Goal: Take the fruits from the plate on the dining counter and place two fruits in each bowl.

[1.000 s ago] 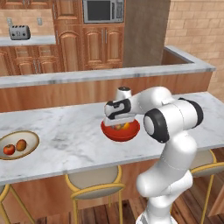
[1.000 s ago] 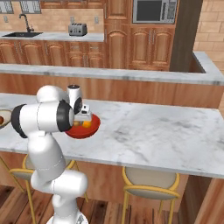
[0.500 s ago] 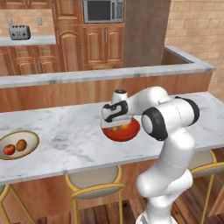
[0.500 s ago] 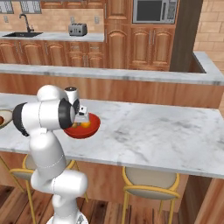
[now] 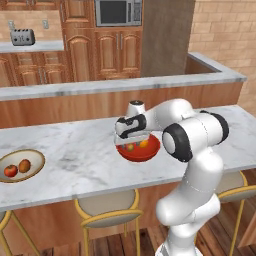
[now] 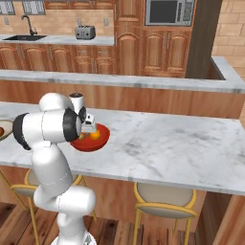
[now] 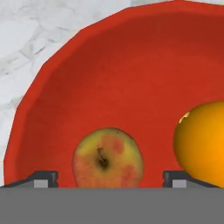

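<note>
Hand view, near to far: gripper (image 7: 107, 177) fingers wide apart, nothing clamped; yellow-red apple (image 7: 107, 157) lies loose betw. them on red bowl (image 7: 131, 74) floor; orange (image 7: 203, 142) just beside; marble dining counter (image 7: 26, 39) beyond rim. Risk: a sideways exit could knock either fruit or tip bowl; room looks free straight up. Tan bowl (image 5: 36, 159) w/ two fruits close together.

Arm bent forward at the elbow, forearm reaching out level over the counter, wrist turned straight down. Gripper (image 5: 133, 141) hanging low, just above the red bowl (image 5: 138, 150), jaws spread wide apart, both dark fingertips (image 7: 43, 178) standing clear on either side of the apple (image 7: 107, 158), gripping nothing.
</note>
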